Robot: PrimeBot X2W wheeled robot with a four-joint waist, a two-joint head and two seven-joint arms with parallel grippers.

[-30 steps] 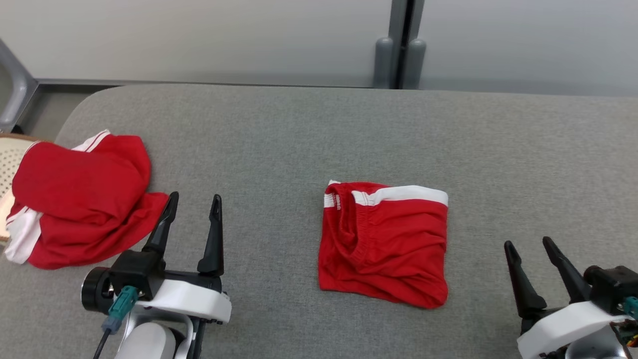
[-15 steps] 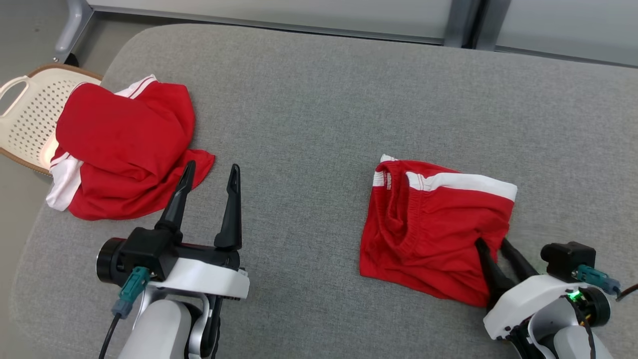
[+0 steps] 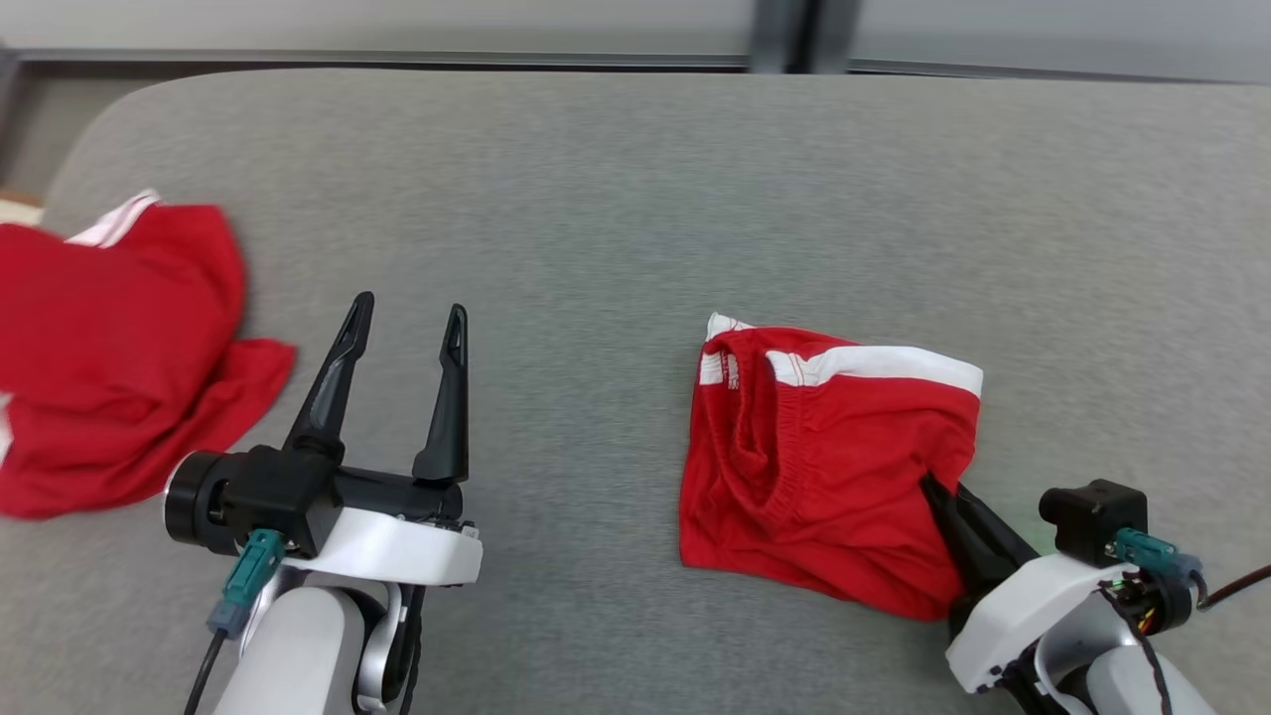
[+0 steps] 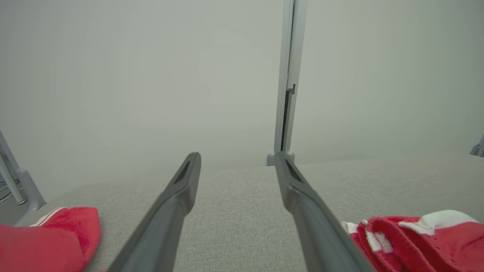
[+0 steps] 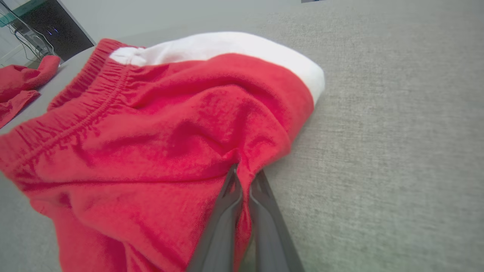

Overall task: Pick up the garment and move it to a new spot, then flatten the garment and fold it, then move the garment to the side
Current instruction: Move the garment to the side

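On the grey padded surface (image 3: 596, 199), right of centre, lies a folded red garment (image 3: 814, 467) — the right gripper (image 3: 930, 484) is pinched shut on its near-right edge. The left gripper (image 3: 409, 304) gapes empty. Best lifted low and slowly, so the folds hold.

Even, soft light; faint shadows; wrist views blur nearby.

Lab-like test room: pale partition panels (image 4: 151, 75), metal post (image 4: 288, 75), grey padded worktop (image 3: 596, 199), cabled dark equipment (image 5: 60, 26).
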